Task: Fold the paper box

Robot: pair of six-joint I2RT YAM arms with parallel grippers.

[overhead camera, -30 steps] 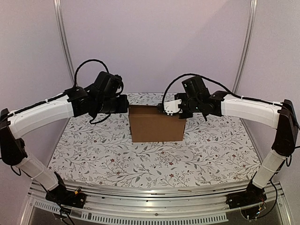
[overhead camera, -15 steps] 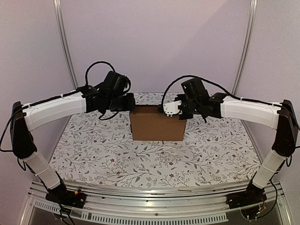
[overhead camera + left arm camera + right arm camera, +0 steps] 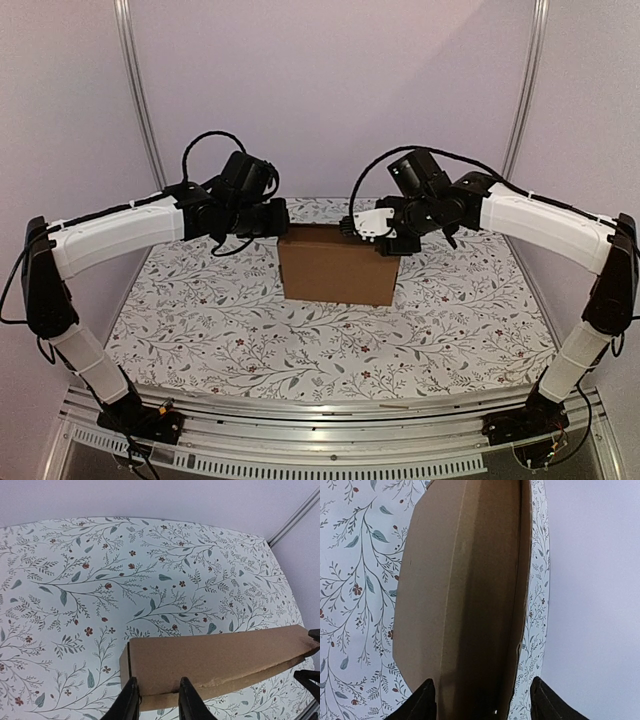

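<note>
Lilac walls back a floral-print surface (image 3: pixel 200 320), where the paper box (image 3: pixel 335 268) stands near the far centre. To fold cleanly, I judge the left pinch should stay firm while the right side presses squarely along the crease. Both arms reach forward and bend inward over the box's top corners. The left end effector (image 3: pixel 157 681) clamps the top left edge. The right end effector (image 3: pixel 482 681) straddles the right end, fingers wide apart.

Left gripper (image 3: pixel 157 681): paper box (image 3: pixel 215 657) edge between the fingers lies just inside frame bottom, pinch contact unclear. Right gripper (image 3: pixel 482 681): box overruns the frame ahead and below. Top view: both sets of fingertips hidden at box top.
</note>
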